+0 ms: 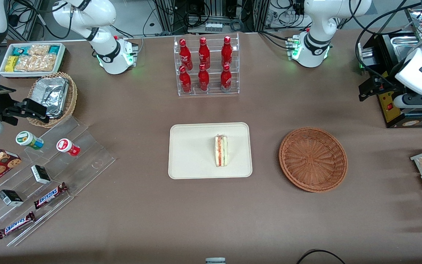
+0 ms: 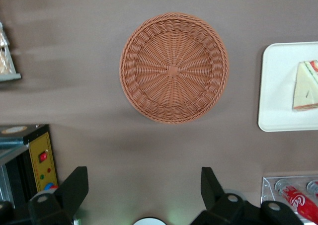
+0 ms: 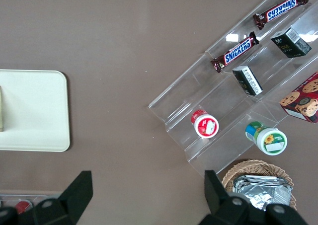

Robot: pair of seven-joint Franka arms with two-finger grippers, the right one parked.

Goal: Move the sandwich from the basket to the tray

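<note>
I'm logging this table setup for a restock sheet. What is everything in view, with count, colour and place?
sandwich: 1, white bread with red and green filling, on the tray
tray: 1, cream-white, middle of the table
basket: 1, reddish-brown, holds nothing, beside the tray toward the working arm's end
bottles: 6, red, in a clear rack farther from the front camera than the tray
foil packs: count unclear, silver, in a tan basket toward the parked arm's end
chocolate bars: 2, brown wrappers, on the clear stepped stand
small tubs: 2, one red-lidded, one green-lidded, same stand
gripper: 1, black fingers open, raised above the table near the basket
</note>
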